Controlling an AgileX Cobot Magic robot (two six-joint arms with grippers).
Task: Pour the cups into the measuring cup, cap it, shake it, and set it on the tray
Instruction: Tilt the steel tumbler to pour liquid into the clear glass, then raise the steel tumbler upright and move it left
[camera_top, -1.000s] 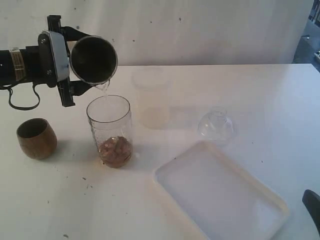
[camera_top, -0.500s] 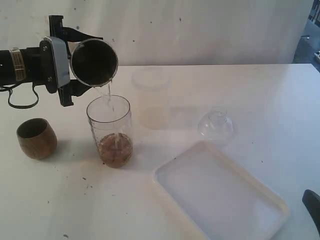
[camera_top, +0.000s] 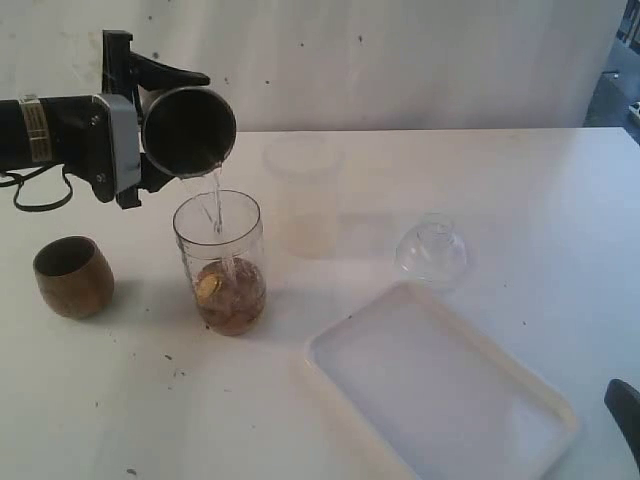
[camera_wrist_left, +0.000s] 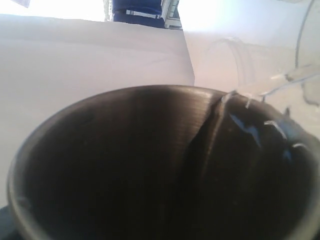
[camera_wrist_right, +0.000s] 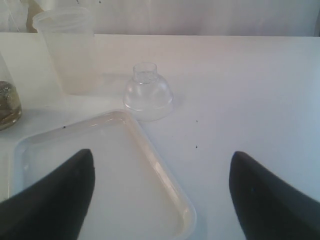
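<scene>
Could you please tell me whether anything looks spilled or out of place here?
Nothing stands out. The stream from the tipped steel tumbler lands inside the measuring cup, with no puddle visible around its base; the wooden cup stands upright.

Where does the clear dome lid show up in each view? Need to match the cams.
Exterior: the dome lid sits on the table, right of centre, close behind the tray's far corner.
Right wrist: the lid sits just beyond the tray, next to the frosted container.
Left wrist: not made out; the steel tumbler fills most of the picture.
Shared landmark: the frosted container, near the lid in the exterior and right wrist views.
</scene>
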